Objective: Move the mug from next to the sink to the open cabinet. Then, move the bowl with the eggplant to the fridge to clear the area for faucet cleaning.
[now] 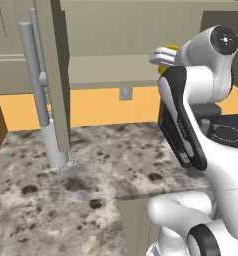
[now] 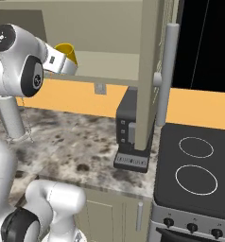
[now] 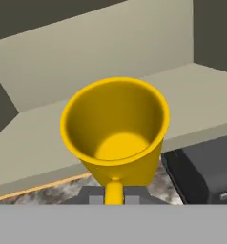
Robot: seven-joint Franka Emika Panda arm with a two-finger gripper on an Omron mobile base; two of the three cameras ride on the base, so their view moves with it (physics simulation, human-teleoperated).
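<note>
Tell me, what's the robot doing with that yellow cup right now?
Gripper shut on the mug by its handle. Mug held at the open cabinet, above the shelf edge, not set down. Nothing blocking the shelf.

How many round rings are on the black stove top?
2 on the stove: a smaller ring at the back, a bigger ring in front. More may be out of view.

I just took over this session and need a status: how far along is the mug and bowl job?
Done: the mug is lifted off the counter. In hand: the gripper, shut on its handle, holds it at the open cabinet, in front of the shelf, not yet set down. Left: release it there, then the bowl's move to the fridge.
</note>
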